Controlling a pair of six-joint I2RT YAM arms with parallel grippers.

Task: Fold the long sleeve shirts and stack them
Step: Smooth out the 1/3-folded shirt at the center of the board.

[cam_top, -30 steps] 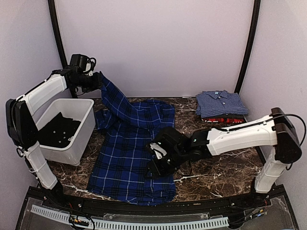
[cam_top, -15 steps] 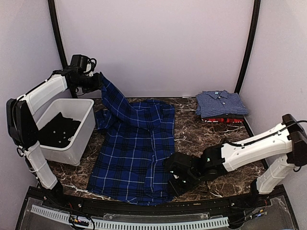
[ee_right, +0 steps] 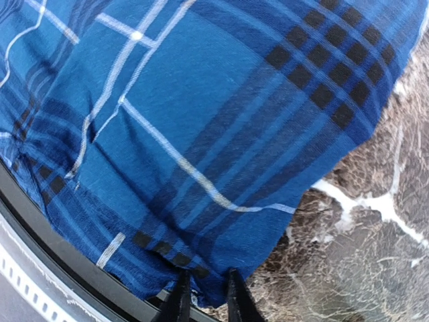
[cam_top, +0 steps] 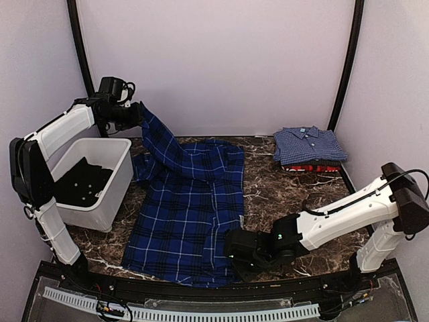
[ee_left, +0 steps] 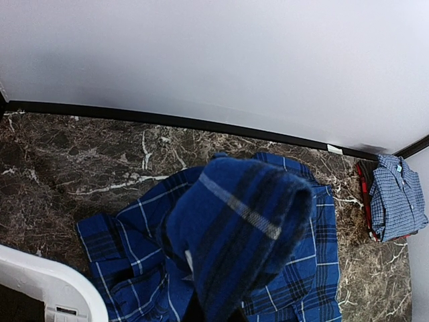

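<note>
Right gripper point(ee_right: 204, 295) swung down from mid-cloth to the near hem corner of the plaid shirt point(cam_top: 188, 215), fingers pinching it. Left gripper point(cam_top: 136, 114) clamped the far end up high; the rest lay spread on the table point(cam_top: 281, 194).

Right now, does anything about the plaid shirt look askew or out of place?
Yes. The plaid shirt lies skewed: its near hem spills over the front edge of the table at the right gripper, and the left gripper holds a sleeve high at the back left, so the upper part is bunched.
</note>
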